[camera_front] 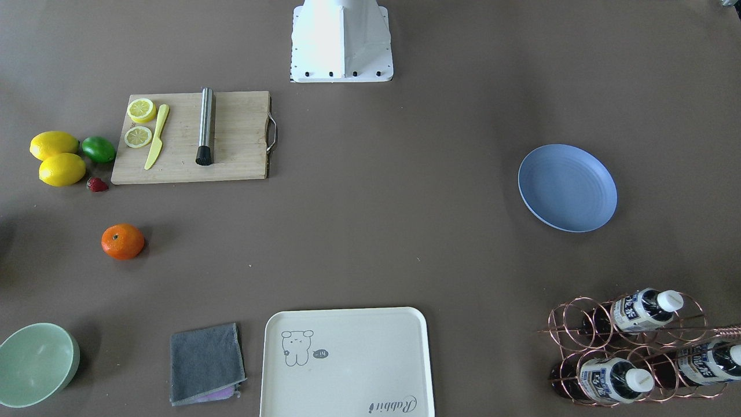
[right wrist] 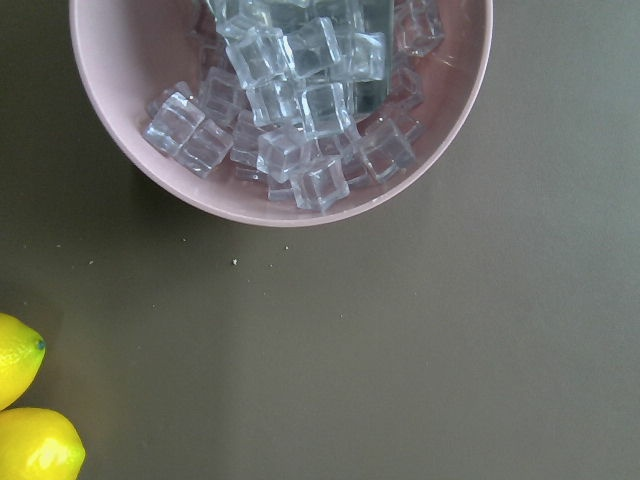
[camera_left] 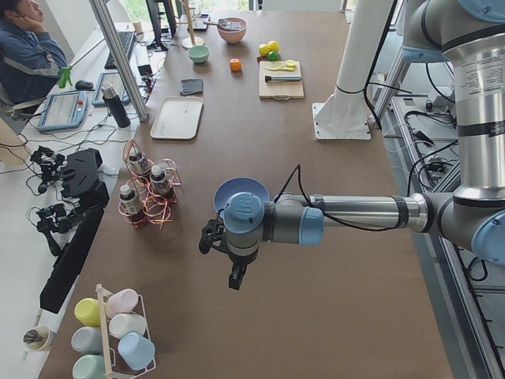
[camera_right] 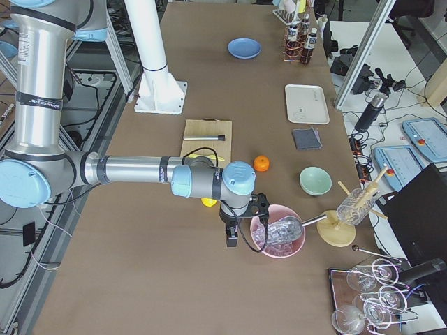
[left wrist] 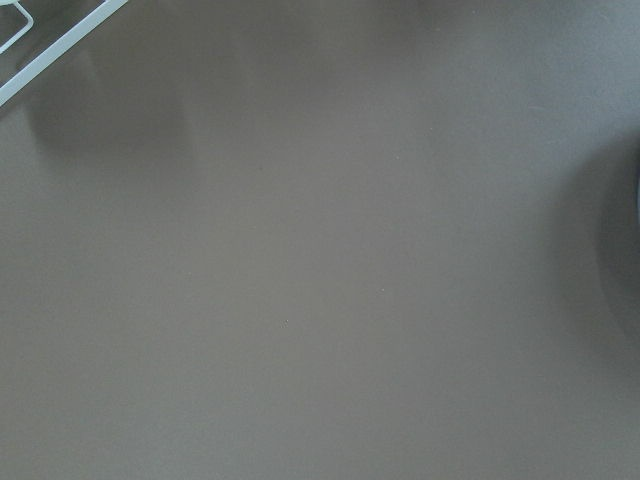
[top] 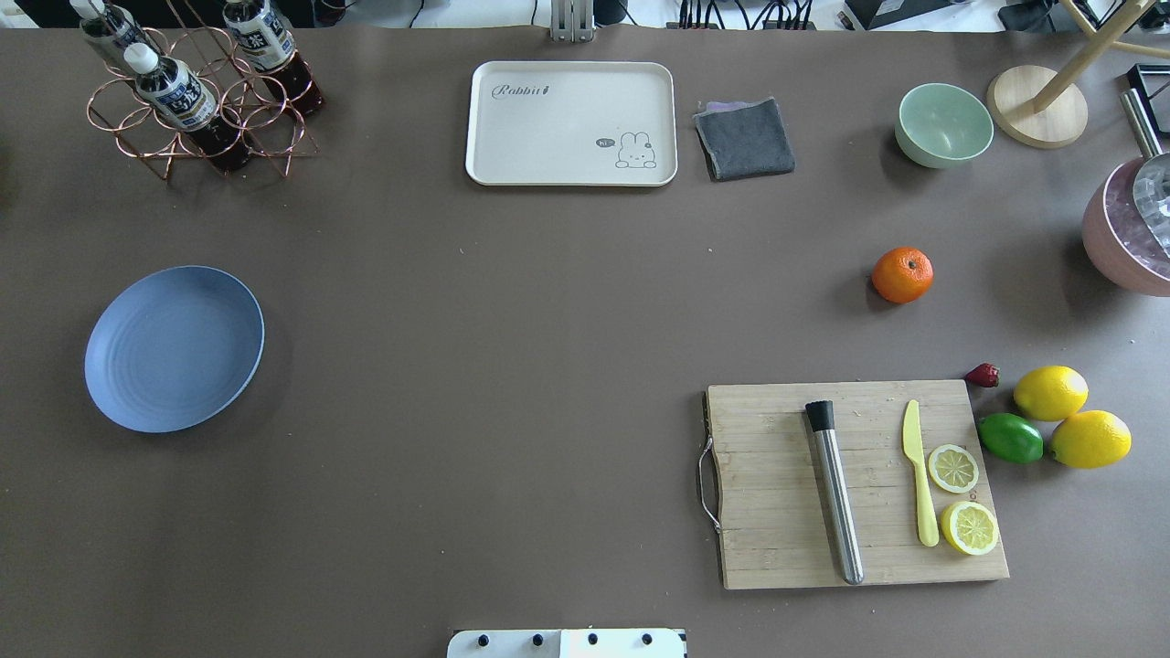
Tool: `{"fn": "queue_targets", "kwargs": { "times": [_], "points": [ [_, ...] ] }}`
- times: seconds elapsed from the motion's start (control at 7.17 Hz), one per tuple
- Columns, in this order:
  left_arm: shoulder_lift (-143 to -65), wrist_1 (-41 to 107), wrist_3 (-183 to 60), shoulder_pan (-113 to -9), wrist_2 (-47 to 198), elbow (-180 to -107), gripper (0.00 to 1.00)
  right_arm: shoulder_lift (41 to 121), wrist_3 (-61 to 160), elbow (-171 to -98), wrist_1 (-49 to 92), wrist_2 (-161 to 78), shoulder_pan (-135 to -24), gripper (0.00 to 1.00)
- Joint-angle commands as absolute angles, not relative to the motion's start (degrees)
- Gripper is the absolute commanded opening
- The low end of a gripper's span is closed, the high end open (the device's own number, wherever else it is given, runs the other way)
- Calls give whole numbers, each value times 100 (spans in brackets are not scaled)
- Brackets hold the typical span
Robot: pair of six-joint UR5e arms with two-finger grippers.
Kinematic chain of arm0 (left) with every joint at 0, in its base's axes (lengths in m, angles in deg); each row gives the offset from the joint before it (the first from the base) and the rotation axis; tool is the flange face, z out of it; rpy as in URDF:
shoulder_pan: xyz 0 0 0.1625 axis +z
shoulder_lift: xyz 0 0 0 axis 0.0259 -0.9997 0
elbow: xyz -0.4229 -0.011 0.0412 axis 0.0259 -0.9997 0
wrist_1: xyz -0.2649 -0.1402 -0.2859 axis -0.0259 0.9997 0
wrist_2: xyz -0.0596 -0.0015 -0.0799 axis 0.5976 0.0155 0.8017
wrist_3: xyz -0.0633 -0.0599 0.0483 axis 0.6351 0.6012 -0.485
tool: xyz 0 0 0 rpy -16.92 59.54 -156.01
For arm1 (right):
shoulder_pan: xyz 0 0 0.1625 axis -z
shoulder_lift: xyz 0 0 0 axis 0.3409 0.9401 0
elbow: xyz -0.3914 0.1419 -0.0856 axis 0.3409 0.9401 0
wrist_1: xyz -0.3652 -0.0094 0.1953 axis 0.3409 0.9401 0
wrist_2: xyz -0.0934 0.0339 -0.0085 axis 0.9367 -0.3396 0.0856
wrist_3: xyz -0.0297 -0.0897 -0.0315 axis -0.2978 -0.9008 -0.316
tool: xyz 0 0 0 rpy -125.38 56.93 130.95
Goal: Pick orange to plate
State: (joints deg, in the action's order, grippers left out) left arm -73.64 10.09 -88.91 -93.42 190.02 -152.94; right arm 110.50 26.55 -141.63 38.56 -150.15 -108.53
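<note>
Seen from overhead, left to right, everything is placed against the wooden board [top: 777, 457].

Farthest left of the board, the left gripper [camera_left: 235, 281] hangs over bare table, past the plate [top: 174, 348]. It shows only in the side view, so I cannot tell how its fingers stand. The blue plate lies flat, well apart from the board on its left.

A cream tray [top: 571, 123] sits beyond the board, at the table's far edge and to the left, with a grey cloth [top: 744, 139] just beside it.

The board itself carries a steel rod [top: 836, 498], a yellow knife [top: 919, 484] and two lemon slices [top: 953, 468].

The orange [top: 902, 274] rests on the table just beyond the board's far right corner, touching nothing. It is between the board and a green bowl [top: 944, 123].

A strawberry [top: 983, 375], a lime [top: 1010, 437] and two lemons [top: 1050, 392] cluster just beside the board's right edge.

Farther right, a pink bowl [right wrist: 130, 140] holds ice cubes [right wrist: 300, 110]. The right gripper [camera_right: 232, 241] hangs just beside this bowl, between it and the lemons. Again, I cannot tell whether its fingers are wide or narrow.
</note>
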Motion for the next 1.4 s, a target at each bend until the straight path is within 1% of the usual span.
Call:
{"fn": "queue_targets", "kwargs": {
  "times": [0.0, 0.56, 0.84, 0.98, 1.26],
  "points": [
    [-7371, 1001, -8891, -9342, 19002, -15300, 98, 11050, 2655, -14168, 3856, -15015, -10852, 100],
    [-7415, 1157, -8882, -9342, 19002, -15413, 98, 11050, 2655, -14203, 3847, -15015, -10852, 100],
    [-7433, 1859, -8847, -9351, 19002, -15370, 98, 11015, 2664, -14239, 3847, -15024, -10852, 100],
    [-7694, 2393, -8821, -9333, 18950, -15205, 98, 10997, 2664, -14247, 3847, -15137, -10852, 100],
    [-7644, 2617, -8830, -9325, 19002, -15167, 99, 10953, 2655, -14404, 3847, -15331, -10852, 100]
  ]
}}
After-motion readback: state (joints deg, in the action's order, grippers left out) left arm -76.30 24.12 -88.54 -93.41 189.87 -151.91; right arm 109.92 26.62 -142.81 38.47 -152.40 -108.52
